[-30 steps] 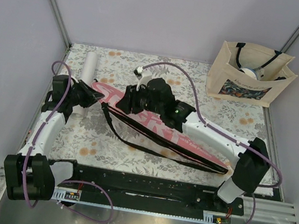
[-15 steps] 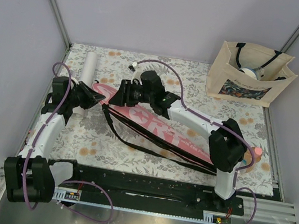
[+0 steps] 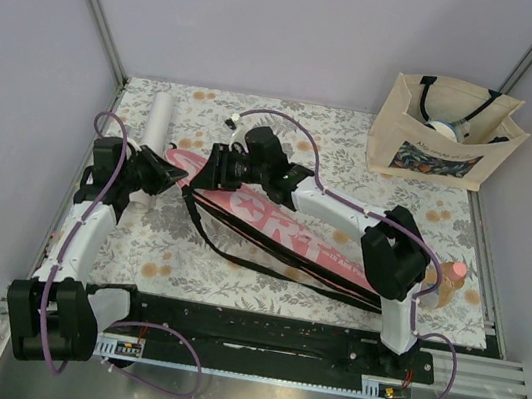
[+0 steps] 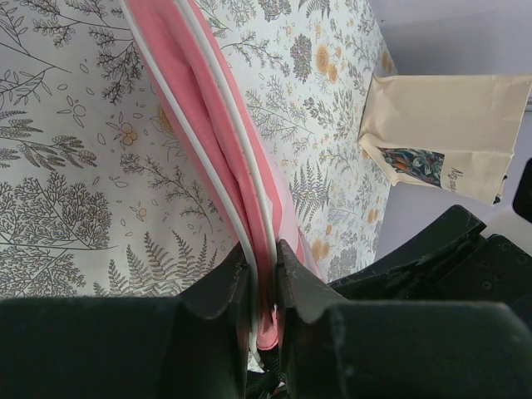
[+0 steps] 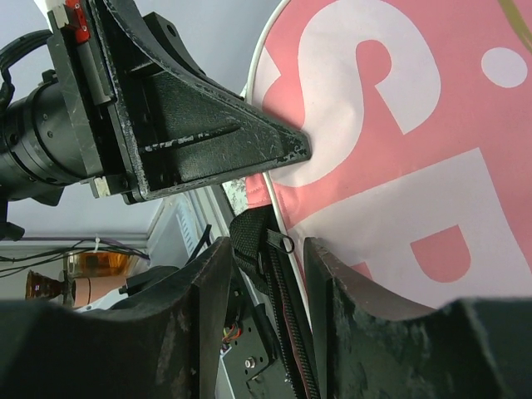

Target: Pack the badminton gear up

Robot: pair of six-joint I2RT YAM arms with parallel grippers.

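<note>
Since the racket cover (image 3: 272,226) spans most of the table (image 3: 184,268) on a diagonal, wide end at far left, we read both arms as working that end. The tote bag (image 3: 438,136) stands far right, well apart. Our left gripper (image 4: 264,253) is clamped on the cover's piped edge, which we judge anchors it and holds the opening taut. Just beside it, the right gripper (image 5: 264,249) has its fingers apart, astride the black strap (image 5: 249,237) and zip (image 5: 291,341), squeezing nothing we can see; likely lining up on the zip. Beyond the left gripper lies the white tube (image 3: 161,117), unpacked. We see no rackets; perhaps inside.
</note>
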